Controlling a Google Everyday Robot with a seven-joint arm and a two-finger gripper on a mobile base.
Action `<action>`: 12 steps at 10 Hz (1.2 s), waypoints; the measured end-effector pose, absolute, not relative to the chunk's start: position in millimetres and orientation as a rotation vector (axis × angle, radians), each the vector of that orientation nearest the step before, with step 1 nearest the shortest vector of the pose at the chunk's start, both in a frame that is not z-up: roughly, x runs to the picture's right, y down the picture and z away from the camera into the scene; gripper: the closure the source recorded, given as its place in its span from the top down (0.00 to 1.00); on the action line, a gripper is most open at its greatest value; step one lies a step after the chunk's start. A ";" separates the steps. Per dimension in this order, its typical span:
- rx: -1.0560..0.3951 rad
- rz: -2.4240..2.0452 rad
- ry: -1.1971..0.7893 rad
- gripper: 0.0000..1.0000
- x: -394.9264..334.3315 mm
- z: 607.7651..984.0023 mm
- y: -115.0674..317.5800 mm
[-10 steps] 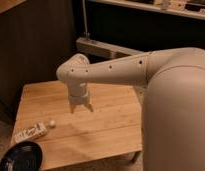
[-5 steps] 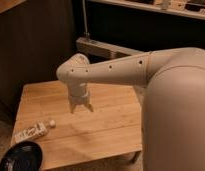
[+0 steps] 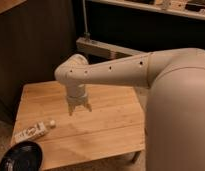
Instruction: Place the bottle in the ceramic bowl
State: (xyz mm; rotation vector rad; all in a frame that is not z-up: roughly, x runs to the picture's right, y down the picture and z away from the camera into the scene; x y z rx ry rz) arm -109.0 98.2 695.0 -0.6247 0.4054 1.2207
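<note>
A small white bottle with a white cap and a dark-printed label lies on its side near the front left of the wooden table. The dark, glossy ceramic bowl sits at the table's front left corner, just below the bottle. My gripper hangs over the middle of the table, pointing down, open and holding nothing. It is to the right of the bottle and a little farther back, well apart from it.
My pale arm and large body shell fill the right side. A dark wall and a metal rail stand behind the table. The table's left and front edges drop to the floor.
</note>
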 end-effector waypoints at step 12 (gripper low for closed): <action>-0.646 0.540 -0.035 0.65 -132.2 673.2 105.4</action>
